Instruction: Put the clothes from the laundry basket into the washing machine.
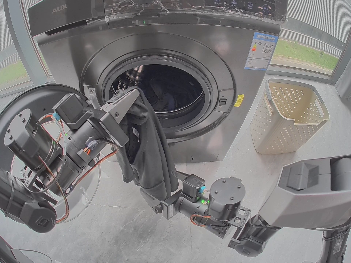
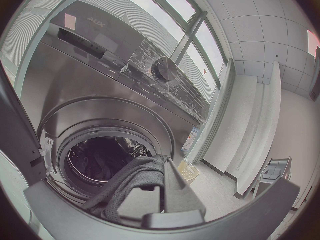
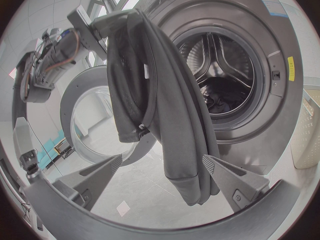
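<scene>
- At the mouth of the washing machine (image 1: 219,55), my left gripper (image 1: 132,94) pinches the dark grey garment (image 1: 150,154), cloth hiding its fingertips
- My right gripper (image 3: 160,160) is spread, flanking the hanging hem
- In the drum (image 3: 230,50), dark laundry (image 3: 218,99), shapes unclear

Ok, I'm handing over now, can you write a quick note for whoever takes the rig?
Left claw: shut on the garment, at the washer mouth; the cloth hangs down outside the front.
Right claw: open, low, jaws either side of the garment's bottom end.
Done: dark clothes lie in the drum; the basket, right of the washer, looks empty.
Left: get this garment fully in.
</scene>
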{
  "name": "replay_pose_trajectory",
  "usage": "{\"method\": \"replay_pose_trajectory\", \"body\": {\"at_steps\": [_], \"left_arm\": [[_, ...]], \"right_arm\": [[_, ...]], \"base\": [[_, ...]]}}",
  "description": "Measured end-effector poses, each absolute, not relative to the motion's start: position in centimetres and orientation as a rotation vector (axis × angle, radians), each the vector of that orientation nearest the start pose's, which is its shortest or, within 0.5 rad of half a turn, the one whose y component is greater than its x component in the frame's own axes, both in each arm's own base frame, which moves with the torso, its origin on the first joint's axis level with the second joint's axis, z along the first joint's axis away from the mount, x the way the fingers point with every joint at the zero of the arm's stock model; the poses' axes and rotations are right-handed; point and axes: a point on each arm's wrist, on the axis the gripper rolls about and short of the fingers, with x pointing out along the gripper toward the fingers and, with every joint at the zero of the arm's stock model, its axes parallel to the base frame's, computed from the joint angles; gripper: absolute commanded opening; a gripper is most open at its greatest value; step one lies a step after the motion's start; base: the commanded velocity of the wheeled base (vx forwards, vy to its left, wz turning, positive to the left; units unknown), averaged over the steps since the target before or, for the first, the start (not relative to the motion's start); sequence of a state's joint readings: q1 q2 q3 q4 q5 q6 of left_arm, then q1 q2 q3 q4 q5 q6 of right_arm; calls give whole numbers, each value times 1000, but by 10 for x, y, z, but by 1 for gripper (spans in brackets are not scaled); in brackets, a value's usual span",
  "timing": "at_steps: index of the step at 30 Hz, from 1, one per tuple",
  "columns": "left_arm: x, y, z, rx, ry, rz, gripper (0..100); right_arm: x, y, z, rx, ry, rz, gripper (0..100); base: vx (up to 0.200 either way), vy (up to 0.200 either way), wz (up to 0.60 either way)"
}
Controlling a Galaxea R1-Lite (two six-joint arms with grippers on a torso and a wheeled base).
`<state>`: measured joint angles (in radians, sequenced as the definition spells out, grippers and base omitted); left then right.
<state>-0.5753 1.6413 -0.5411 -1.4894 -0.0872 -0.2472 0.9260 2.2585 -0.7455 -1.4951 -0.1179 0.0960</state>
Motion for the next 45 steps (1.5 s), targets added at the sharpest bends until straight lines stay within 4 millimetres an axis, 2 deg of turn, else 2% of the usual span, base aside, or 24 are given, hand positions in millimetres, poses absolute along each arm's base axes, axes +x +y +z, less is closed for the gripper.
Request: {"method": "replay_pose_trajectory", "body": {"at_steps": [5,14,28,29,37,45], "left_arm": [[219,-145,217,-332,-305,-699,0],[218,-144,216,-331,-301,-698,0],[218,-144,216,-332,-302,-698,0],[218,-144,216,-332,-303,-698,0],[218,-143,215,-334,-303,-697,0],[220,-141,214,-331,-299,-687,0]], "right_arm": [[243,314,50,75,34,804,100],[268,335,45,92,-35,791,100],[311,345,38,85,-93,736,100],[314,346,37,86,-98,733,0],[320,347,32,90,-109,726,0],[305,331,39,70,-63,725,0]], "base": [[0,0,0],[0,0,0],[0,0,0],[0,0,0],[0,0,0],[0,0,0]]}}
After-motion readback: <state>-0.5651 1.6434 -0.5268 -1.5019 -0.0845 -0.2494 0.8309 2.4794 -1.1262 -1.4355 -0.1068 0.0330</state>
